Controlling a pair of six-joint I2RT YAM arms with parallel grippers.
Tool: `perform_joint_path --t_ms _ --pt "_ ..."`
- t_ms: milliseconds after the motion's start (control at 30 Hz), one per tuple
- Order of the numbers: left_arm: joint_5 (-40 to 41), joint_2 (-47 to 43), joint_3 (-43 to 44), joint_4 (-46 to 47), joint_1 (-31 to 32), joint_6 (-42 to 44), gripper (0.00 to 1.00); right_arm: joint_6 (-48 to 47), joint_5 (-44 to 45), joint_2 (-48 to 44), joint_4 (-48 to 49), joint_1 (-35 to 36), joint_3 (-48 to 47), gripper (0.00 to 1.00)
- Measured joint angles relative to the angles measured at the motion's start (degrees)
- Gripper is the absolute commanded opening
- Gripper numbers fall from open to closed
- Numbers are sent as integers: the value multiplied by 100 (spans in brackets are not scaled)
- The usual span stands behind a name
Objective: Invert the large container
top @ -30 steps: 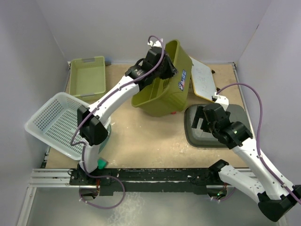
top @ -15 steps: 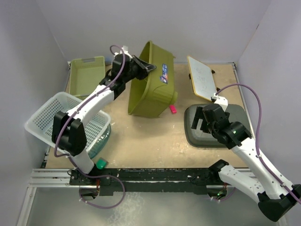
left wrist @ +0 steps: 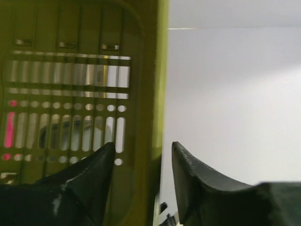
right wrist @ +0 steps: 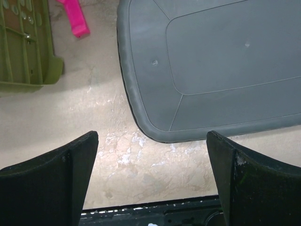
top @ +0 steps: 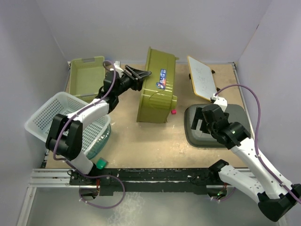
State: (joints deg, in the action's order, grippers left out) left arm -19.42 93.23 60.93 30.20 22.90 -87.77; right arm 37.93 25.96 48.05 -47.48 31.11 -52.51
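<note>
Position: large container (top: 155, 94) sits mid-table toward back, long axis running near-to-far, just right of left gripper (top: 141, 74). We see left jaws parted astride its rim, seemingly not pinching. Farther off, right gripper (right wrist: 151, 135) spread wide, empty, over grey tray (right wrist: 225, 61). We cannot tell whether opening lies fully face down; far side hidden.

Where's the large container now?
In the top view the large container sits far centre, between the left claw at its rim and a small pink piece on its right.
</note>
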Motion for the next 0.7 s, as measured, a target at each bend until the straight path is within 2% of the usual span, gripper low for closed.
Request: perform_joint_path --t_ms 167,233,367,567,700 --pt "2 -136 201 -1235 -105 728 65 0 -26 -46 50 0 208 99" --pt "184 -195 686 -2184 -105 1388 66 0 -111 -44 63 0 275 99" --pt "887 -293 1700 -3851 -50 2605 68 4 -258 -37 131 0 332 99" --pt "1762 -518 2605 -5252 63 3742 70 -7 -249 0 243 0 330 99" --pt "3051 -295 3681 -6284 758 4592 71 -24 -238 52 317 0 328 99"
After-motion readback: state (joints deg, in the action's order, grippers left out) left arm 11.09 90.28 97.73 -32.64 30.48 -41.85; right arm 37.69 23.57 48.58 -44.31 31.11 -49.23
